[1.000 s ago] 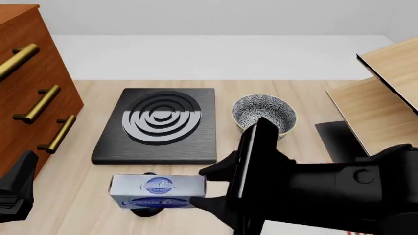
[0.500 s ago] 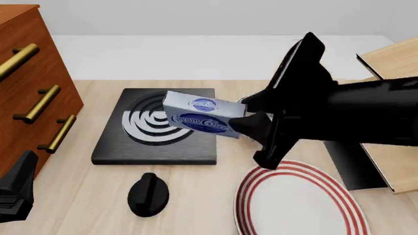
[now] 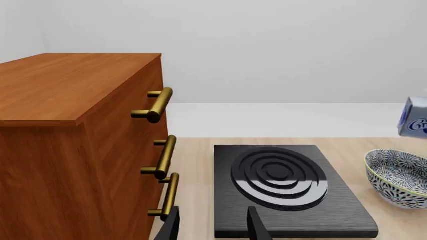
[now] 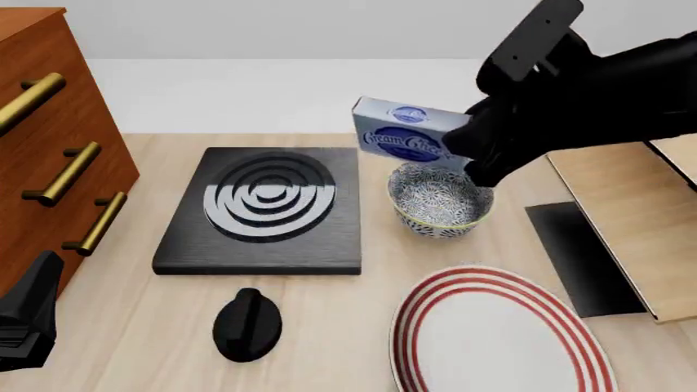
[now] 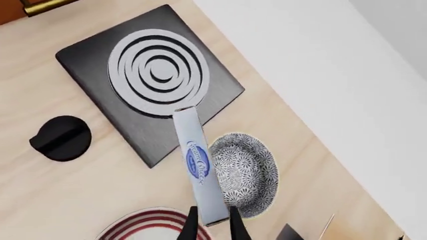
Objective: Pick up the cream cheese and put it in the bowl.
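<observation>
The cream cheese (image 4: 409, 135) is a light blue-grey box with a dark blue oval logo, held in the air just above the far left rim of the bowl (image 4: 440, 197). My right gripper (image 4: 466, 145) is shut on its right end. In the right wrist view the cream cheese (image 5: 199, 167) runs out from the fingers and crosses the edge of the speckled bowl (image 5: 243, 172). The left gripper (image 3: 212, 227) stands open, low at the front left near the drawers. From the left wrist view the bowl (image 3: 400, 177) and a corner of the cream cheese (image 3: 415, 117) show at the edge.
A black stove plate with ring burner (image 4: 267, 206) lies left of the bowl. A black knob (image 4: 246, 323) sits in front of it. A red-striped white plate (image 4: 492, 335) lies front right. A wooden drawer cabinet (image 4: 49, 131) stands left, a wooden rack (image 4: 637, 188) right.
My right arm has lifted the cream cheese from the table's front, carried it away and to the right, and now holds it over the bowl. The left arm has stayed put.
</observation>
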`<action>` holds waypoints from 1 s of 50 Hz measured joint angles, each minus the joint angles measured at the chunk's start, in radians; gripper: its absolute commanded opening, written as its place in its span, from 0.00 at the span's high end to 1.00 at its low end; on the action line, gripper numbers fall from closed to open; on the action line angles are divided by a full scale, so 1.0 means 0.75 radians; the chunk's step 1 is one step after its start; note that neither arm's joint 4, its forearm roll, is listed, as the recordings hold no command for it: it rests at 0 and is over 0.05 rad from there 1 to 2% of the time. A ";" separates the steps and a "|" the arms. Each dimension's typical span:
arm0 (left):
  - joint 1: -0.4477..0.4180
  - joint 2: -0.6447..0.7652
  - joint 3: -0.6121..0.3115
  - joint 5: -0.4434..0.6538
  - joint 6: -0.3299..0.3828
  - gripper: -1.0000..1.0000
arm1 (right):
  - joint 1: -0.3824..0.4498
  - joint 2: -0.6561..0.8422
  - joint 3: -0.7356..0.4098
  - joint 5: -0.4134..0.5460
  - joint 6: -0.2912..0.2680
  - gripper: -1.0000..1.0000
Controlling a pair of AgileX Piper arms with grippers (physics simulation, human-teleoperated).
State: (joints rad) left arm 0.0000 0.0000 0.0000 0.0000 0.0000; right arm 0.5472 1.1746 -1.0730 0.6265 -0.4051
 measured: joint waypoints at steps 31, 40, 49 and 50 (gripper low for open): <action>0.000 0.000 0.000 0.000 0.000 0.00 | -0.304 0.127 -0.047 0.066 -0.062 1.00; 0.000 0.000 0.000 0.000 0.000 0.00 | -0.357 0.165 -0.034 0.040 -0.066 1.00; 0.000 0.000 0.000 0.000 0.000 0.00 | -0.385 0.199 -0.014 0.003 -0.063 1.00; 0.000 0.000 0.000 0.000 0.000 0.00 | -0.387 0.203 -0.012 -0.002 -0.062 1.00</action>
State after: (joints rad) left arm 0.0000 0.0000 0.0000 0.0000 0.0000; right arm 0.2571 1.3272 -1.0817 0.6254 -0.4519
